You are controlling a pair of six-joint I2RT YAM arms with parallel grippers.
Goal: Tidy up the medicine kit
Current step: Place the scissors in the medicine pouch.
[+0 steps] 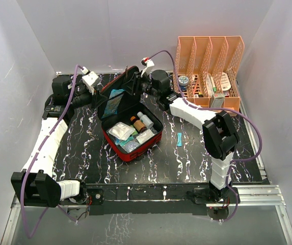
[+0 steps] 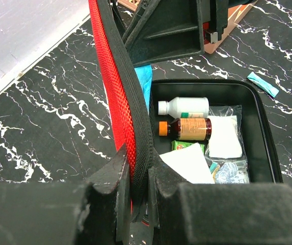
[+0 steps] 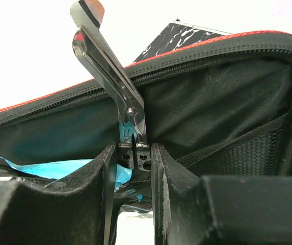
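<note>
We see the black, white-veined marble counter [image 1: 84, 153] carrying an orange-pink plastic file rack [image 1: 186, 51] at 1 o'clock. At its centre is the red soft fabric medicine kit [image 1: 133, 152], unzipped, tray facing up. Its black-lined lid [image 3: 212, 102] stands raised on the 11 o'clock side.

The left gripper [image 2: 138, 168] has its jaws clamped over the lid's red-and-black rim, propping it up. The right gripper [image 3: 133, 153] has its jaws nearly together on the base of a shiny steel tweezer-like tool [image 3: 110, 66]. The tool's tip points up along the lining, beside a black mesh pocket [image 3: 237, 148].

Our main worry is the lid. It is soft and held by one edge only. If the left jaws slip, we judge it could flop down onto the right arm. If they pull toward 9 o'clock, it could drag the whole kit across the counter.

The tool is thin and slick. Pinched so low, it could pivot in the jaws, snag the mesh or miss the pocket.

The two grippers work very near each other at the lid, so a knock between them is possible. Such a jolt could roll the white plastic bottle [image 2: 184, 107] and the brown bottle with an orange cap [image 2: 186, 129], both lying on their sides in the tray.

A small teal sachet [image 1: 179, 139] lies on the counter at 3 o'clock from the kit and may be overlooked.
</note>
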